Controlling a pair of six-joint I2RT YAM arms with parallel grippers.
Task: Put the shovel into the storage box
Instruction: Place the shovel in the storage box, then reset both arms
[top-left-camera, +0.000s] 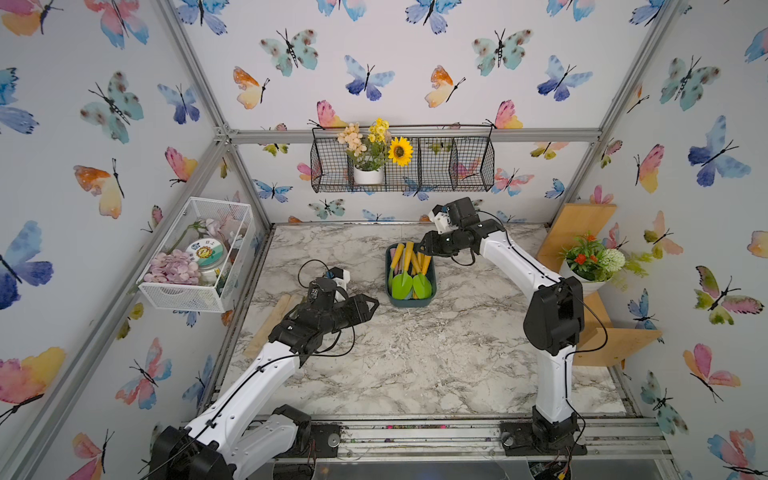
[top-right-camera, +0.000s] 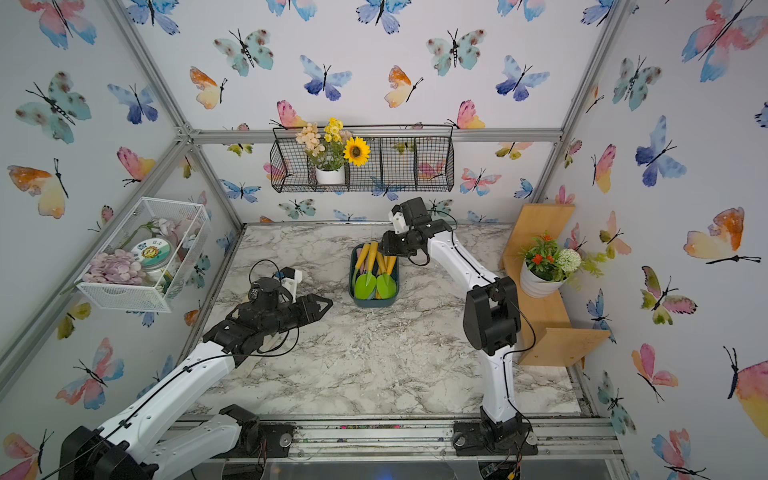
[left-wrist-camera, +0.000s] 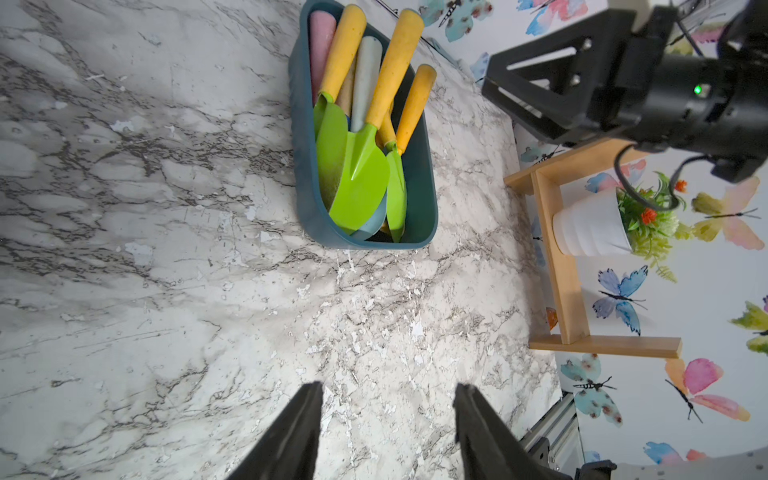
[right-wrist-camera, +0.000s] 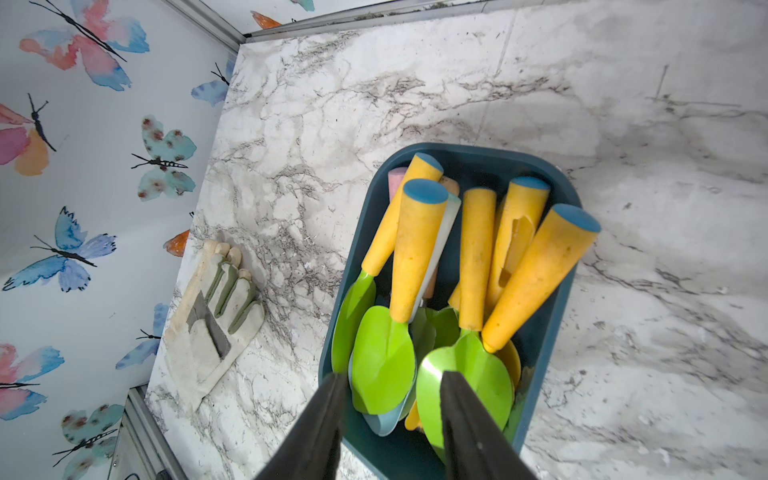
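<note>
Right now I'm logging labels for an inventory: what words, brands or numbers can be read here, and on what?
Jar lid in the white wire basket: a few printed characters, too blurred to read.
Shovels, storage box, glove: no writing visible.

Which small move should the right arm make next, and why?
Probably lift the right gripper up and away from the dark teal plastic storage box: its jaws stand open and empty, and the green-bladed, yellow-handled shovels already lie inside.
</note>
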